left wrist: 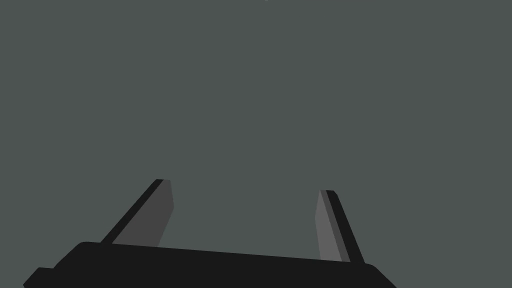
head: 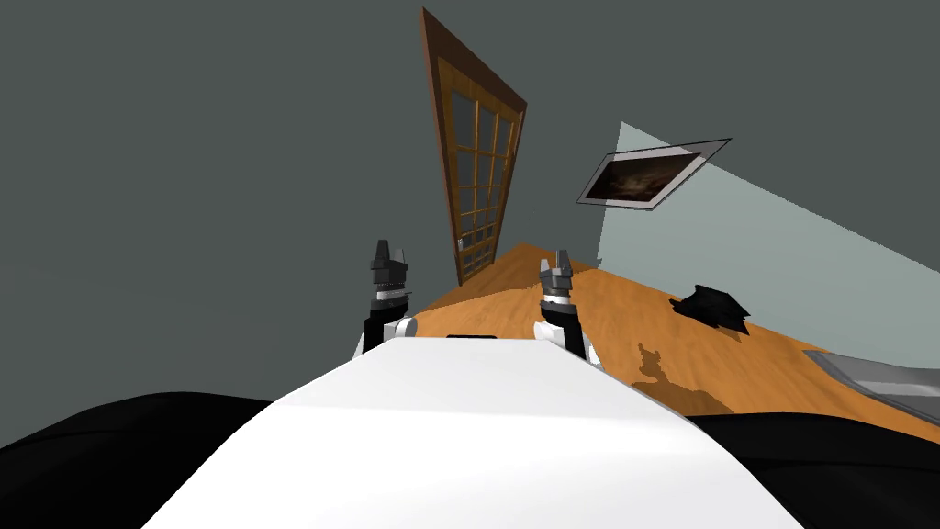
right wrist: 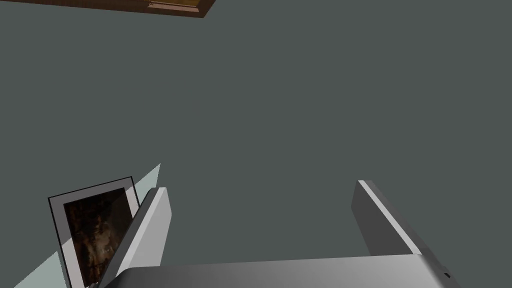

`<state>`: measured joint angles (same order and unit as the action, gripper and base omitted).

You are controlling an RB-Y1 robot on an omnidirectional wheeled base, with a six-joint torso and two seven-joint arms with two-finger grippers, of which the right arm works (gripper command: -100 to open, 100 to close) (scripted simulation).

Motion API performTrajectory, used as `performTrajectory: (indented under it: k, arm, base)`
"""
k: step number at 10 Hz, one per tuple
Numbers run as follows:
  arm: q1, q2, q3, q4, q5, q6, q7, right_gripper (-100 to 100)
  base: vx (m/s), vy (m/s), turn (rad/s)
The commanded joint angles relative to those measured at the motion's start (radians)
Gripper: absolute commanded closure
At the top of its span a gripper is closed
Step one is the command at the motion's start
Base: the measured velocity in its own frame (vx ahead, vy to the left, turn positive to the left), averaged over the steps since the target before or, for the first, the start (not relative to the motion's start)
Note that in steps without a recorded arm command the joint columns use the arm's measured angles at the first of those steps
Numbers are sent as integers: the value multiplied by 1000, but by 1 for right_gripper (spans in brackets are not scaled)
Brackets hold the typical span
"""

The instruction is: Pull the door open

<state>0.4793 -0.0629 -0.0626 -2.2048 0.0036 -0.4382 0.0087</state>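
Note:
A brown door (head: 477, 156) with a grid of glass panes stands in the dark grey wall across the wooden floor, some way ahead of me. A small pale handle (head: 460, 243) sits low on its left edge. My left gripper (head: 388, 255) is raised in front of my chest, left of the door, open with nothing between its fingers (left wrist: 150, 215). To the right of it my right gripper (head: 557, 261) is held up at about the same height, open and empty too (right wrist: 260, 200). A corner of the door frame (right wrist: 175, 6) shows beyond the right gripper.
A framed dark picture (head: 647, 176) hangs on the pale wall to the right of the door. On the wooden floor (head: 606, 312) at the right lies a black heap (head: 711, 306). A grey slab (head: 886, 377) juts in at the far right edge.

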Motion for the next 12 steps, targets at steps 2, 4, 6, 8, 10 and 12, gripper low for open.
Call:
performTrajectory:
  k: [2,4,6,8,10,12]
  arm:
    - [-20,-9,1,49,-1,-13,41,-100]
    - [-33,-15,4,90,-1,-26,76,-100]
    - [-46,-21,8,133,-1,-39,113,-100]
    - [-60,-28,11,179,-1,-53,153,-100]
    - [-75,-35,15,228,0,-68,196,-100]
    - [-90,-42,19,278,0,-83,239,-100]
  base:
    - [77,1,79]
    - [69,3,86]
    - [82,-8,101]
    - [87,-1,95]
    - [87,-11,121]
    - [100,-5,106]
